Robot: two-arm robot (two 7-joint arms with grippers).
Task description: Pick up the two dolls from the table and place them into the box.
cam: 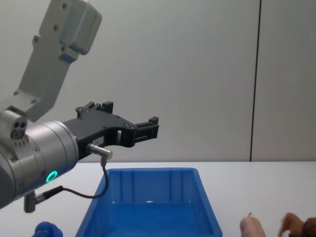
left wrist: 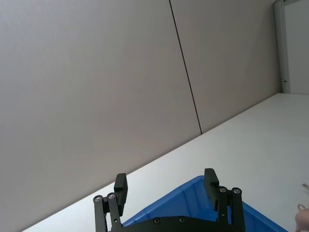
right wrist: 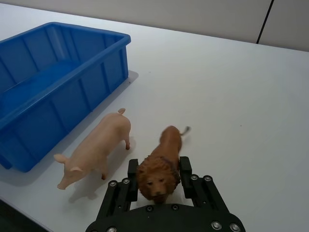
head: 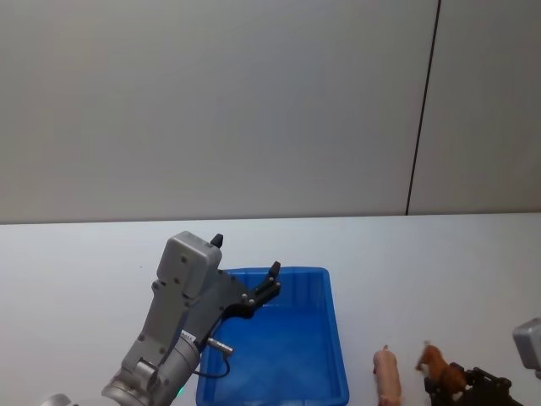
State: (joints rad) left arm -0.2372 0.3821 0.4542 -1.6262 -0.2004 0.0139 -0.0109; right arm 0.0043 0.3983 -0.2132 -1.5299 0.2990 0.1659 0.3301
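We are at the first pick: the box (right wrist: 72, 94) holds neither doll yet, its blue floor bare, and both toys stand on the white table (right wrist: 231, 96) off the box's right side. The pale pink pig (right wrist: 99, 147) stands just beside the box's right wall, apart from it and touched by nothing. The reddish-brown lion (right wrist: 166, 142) stands on the far side of the pig from the box, near the pig but not touching it, and this is the doll in hand. The right gripper (right wrist: 159, 163) is down at table level there, its two black fingers (right wrist: 133, 166) set on either side of the lion's mane; they look pressed against it, so we judge the grip clamped on the lion, though the mane hides the contact faces and we cannot say how firmly they bite. The lion stands on the table, so the lift is not yet begun. The left gripper (left wrist: 165, 178) hangs well above the box, fingers spread wide and carrying nothing. The next move, as we read it, calls for a straight lift of the lion, high enough to clear both the pig and the box's rim, then a carry over the pig to the open box and a release low above its floor; the hold is on the head end alone, so the body may swing or slip, and the path must not knock the pig, which waits for the second pick
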